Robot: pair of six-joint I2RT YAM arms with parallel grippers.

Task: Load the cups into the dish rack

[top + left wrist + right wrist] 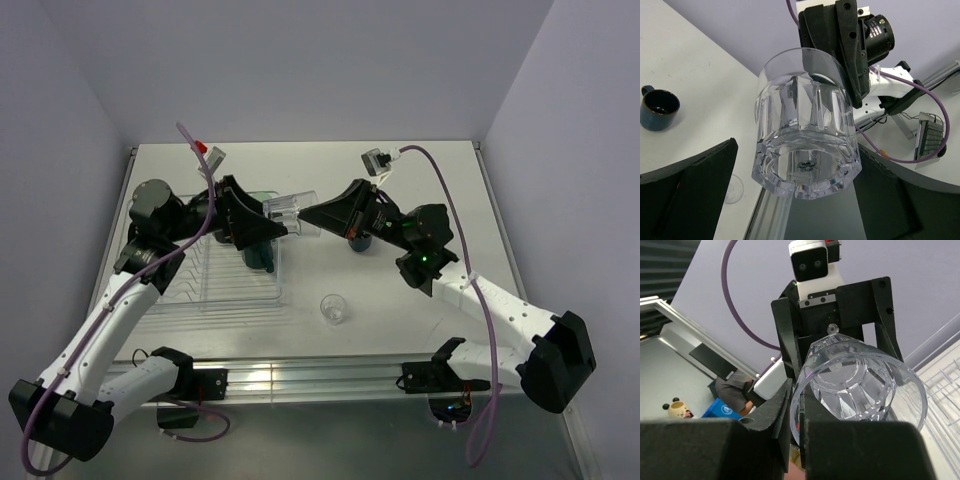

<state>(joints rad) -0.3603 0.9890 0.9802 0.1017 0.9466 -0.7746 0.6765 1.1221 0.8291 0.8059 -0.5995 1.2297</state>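
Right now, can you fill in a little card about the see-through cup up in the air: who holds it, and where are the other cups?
held cup: clear faceted tumbler, lifted between both grippers
holder: right gripper, shut on its rim
left gripper: open, fingers either side, not gripping
rack: clear plastic dish rack, on the white table
other cups: second clear tumbler and navy mug, both on the table
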